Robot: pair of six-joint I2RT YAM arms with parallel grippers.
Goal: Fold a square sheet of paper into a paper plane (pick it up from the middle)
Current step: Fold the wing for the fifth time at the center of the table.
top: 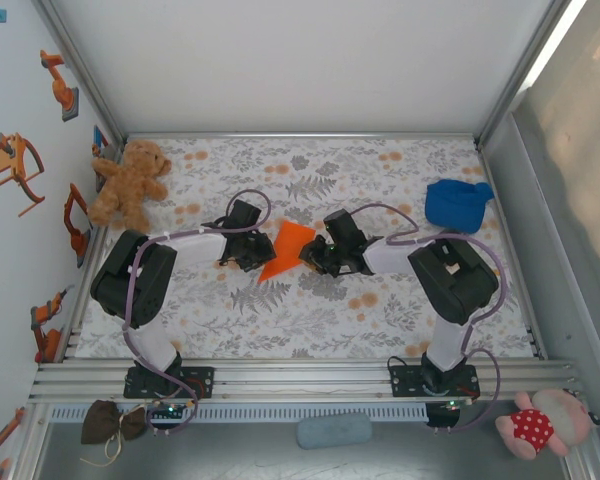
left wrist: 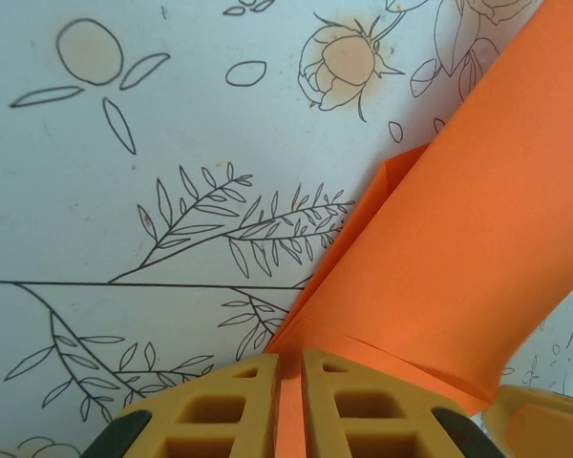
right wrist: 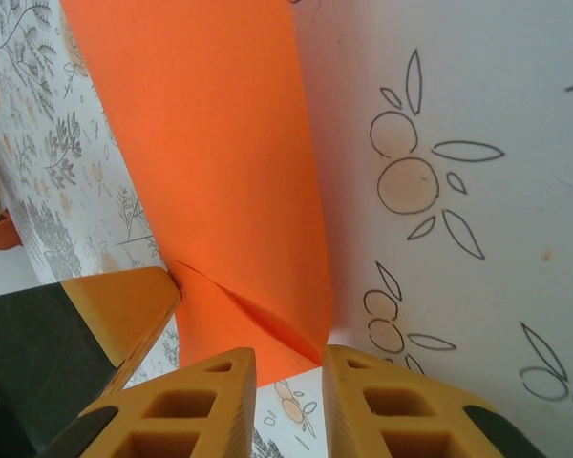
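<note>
we are pinching the thin bright orange paper sheet (left wrist: 458, 239) in left fingers (left wrist: 229, 405); right fingers (right wrist: 392, 401), apart, are straddling its edge, risking a one-sided tear.

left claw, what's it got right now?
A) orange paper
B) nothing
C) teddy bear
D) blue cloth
A: in the left wrist view the left claw has its jaws almost together, with a thin strip of the orange paper caught between them.
</note>
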